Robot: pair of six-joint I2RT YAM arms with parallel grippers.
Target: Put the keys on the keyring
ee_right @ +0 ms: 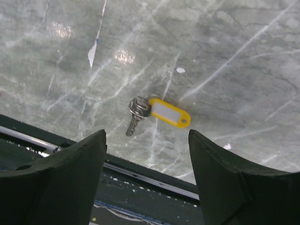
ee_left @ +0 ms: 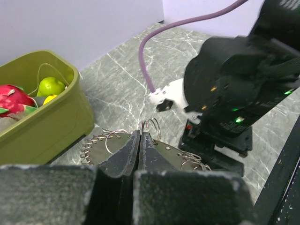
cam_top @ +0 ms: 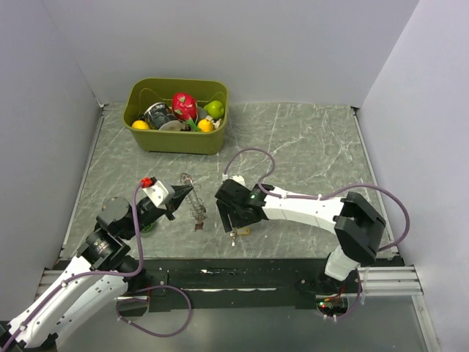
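Left claw (ee_left: 140,137) is clamped on the keyring (ee_left: 151,127). Right claw (ee_right: 146,135) gapes over the key (ee_right: 134,117) and its yellow tag (ee_right: 169,114), which lie on the table (cam_top: 308,139). We'd descend straight and pinch the tag. The front rail (ee_right: 145,187) sits near, and we find more room toward the bin (cam_top: 176,143).

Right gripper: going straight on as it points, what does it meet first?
Probably the key with its yellow tag, lying on the table about centred ahead of the open right gripper. Depth is unclear; it could touch bare table just short of the key.
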